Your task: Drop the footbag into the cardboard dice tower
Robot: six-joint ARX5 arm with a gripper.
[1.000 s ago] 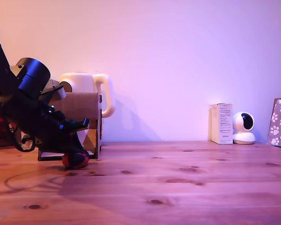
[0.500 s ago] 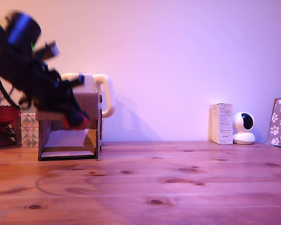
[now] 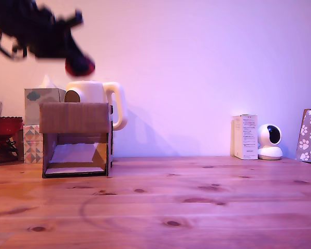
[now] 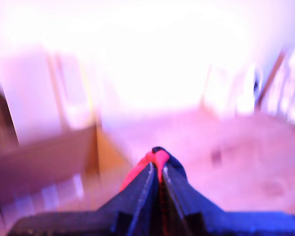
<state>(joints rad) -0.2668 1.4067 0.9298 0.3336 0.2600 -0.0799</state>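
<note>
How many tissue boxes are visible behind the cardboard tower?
2, stacked at the exterior view's left, behind the cardboard dice tower: a pale upper tissue box and a patterned lower tissue box beneath it. The tower may hide more.

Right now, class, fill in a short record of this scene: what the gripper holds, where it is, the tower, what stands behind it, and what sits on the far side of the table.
Held item: small red and black footbag, pinched in the gripper
Gripper position: raised, above the brown cardboard dice tower, clear of it
Tower state: upright on the wooden table, lower front open, pale ramp visible
Behind tower: cream kettle, patterned tissue boxes
Exterior view's right: white carton, round white camera, paw-print bag
</note>
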